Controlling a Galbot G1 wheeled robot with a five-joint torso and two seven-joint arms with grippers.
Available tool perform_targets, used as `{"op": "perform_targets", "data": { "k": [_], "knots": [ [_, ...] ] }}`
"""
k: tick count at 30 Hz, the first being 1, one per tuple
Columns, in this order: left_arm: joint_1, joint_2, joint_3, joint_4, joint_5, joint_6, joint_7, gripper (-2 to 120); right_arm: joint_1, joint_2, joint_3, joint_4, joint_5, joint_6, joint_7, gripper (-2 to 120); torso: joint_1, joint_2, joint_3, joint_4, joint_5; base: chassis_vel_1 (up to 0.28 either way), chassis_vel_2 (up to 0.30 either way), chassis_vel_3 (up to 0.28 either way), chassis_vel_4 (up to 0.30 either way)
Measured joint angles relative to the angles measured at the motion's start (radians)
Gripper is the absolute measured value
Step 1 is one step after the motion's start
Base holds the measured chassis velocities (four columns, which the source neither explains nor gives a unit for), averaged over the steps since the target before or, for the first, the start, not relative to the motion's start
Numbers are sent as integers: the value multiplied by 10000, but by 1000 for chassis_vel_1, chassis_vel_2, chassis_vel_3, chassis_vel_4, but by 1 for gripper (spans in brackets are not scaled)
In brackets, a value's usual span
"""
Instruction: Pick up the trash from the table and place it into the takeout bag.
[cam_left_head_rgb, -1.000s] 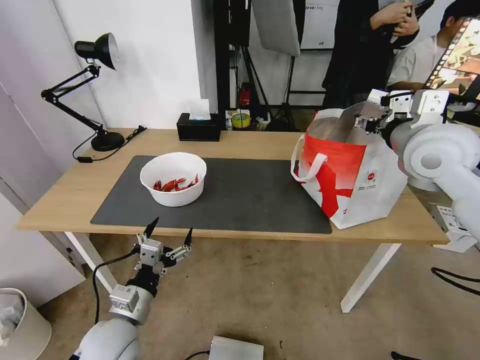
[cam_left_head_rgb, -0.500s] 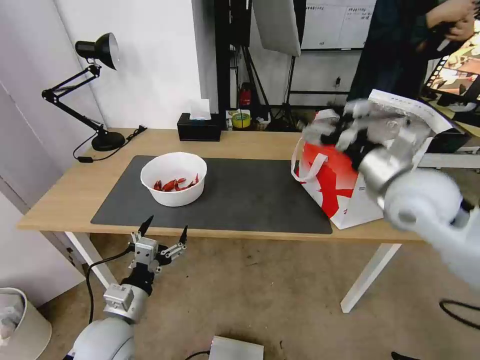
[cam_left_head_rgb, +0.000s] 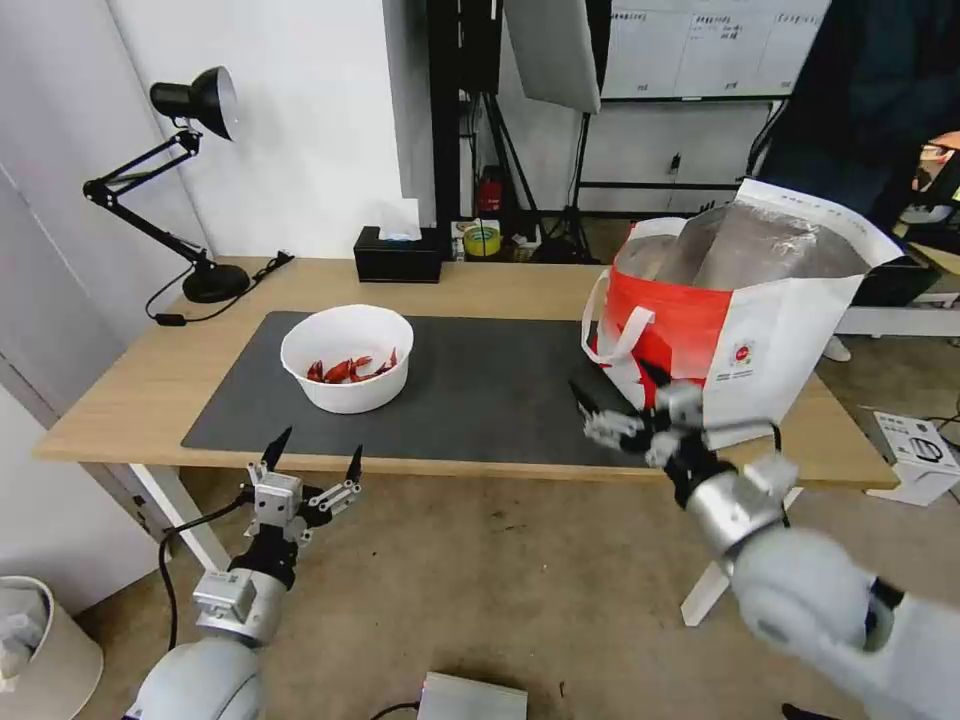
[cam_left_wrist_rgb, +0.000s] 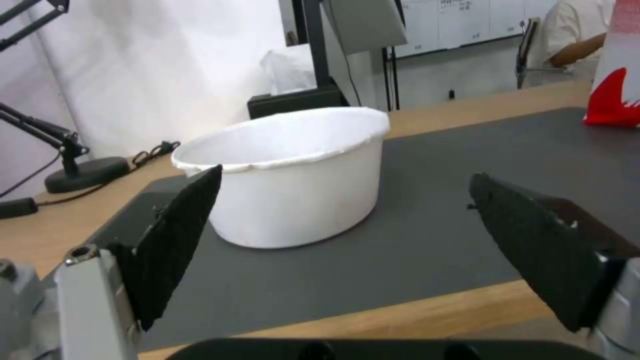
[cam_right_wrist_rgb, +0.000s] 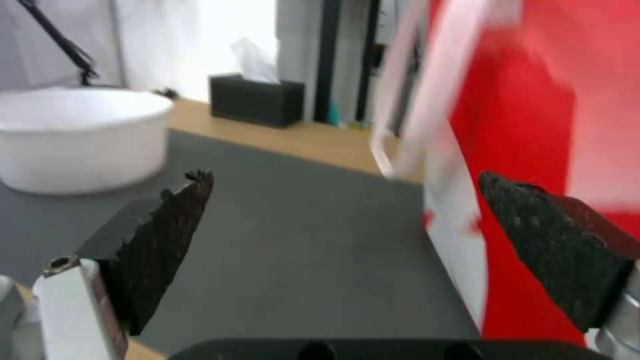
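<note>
Both grippers, left (cam_left_head_rgb: 312, 458) and right (cam_left_head_rgb: 620, 396), hang empty, fingers spread. The right gripper, beside the bag (cam_left_head_rgb: 735, 330), could topple it. The bowl (cam_left_head_rgb: 346, 357) waits.

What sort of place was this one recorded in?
Probably a studio or lab staged as an office: a desk with a lamp and tissue box, and behind it a photo softbox and a whiteboard.

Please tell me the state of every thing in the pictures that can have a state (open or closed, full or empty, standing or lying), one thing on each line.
White bowl: upright on the grey mat, holding red crayfish shells.
Takeout bag: standing on the table, mouth open.
Black tissue box: a tissue sticking out.
Desk lamp: whether lit, cannot tell.
Left gripper: open, empty, in front of the table's front edge.
Right gripper: open, empty, beside the bag.
</note>
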Motion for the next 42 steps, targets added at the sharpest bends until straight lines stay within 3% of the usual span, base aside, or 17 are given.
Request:
{"op": "perform_targets", "data": {
  "k": [15, 28, 36, 38, 39, 42],
  "knots": [
    [15, 266, -239, -81, -264, 27, 0, 100, -895, 738, 86, -659, -216, 232, 443, 100, 0, -1, 1, 2, -2, 0, 0, 0, 0],
    [-46, 321, -283, 11, -422, 65, -12, 100, -951, 834, 51, -629, -206, 216, 558, 100, 1, -1, 1, 4, -3, 0, 0, 0, 0],
    [-1604, 1735, -271, -8, -2608, 1202, -956, 100, -931, 830, 46, -621, -193, 196, 558, 100, 1, -1, 2, -1, -3, 0, 0, 0, 0],
    [-2041, 2374, -569, -28, -3785, 1725, -1440, 100, -928, 828, 44, -620, -190, 192, 559, 100, 1, -1, 3, 3, -2, 0, 0, 0, 0],
    [-2041, 2374, -569, -28, -3785, 1725, -1440, 100, -928, 828, 44, -620, -190, 192, 559, 100, 1, -1, 3, 3, -2, 0, 0, 0, 0],
    [-3378, 3175, -153, 97, -5578, 2625, -2150, 100, -921, 826, 41, -614, -188, 189, 558, 100, 0, -1, 2, 6, -4, 0, 0, 0, 0]
  ]
}}
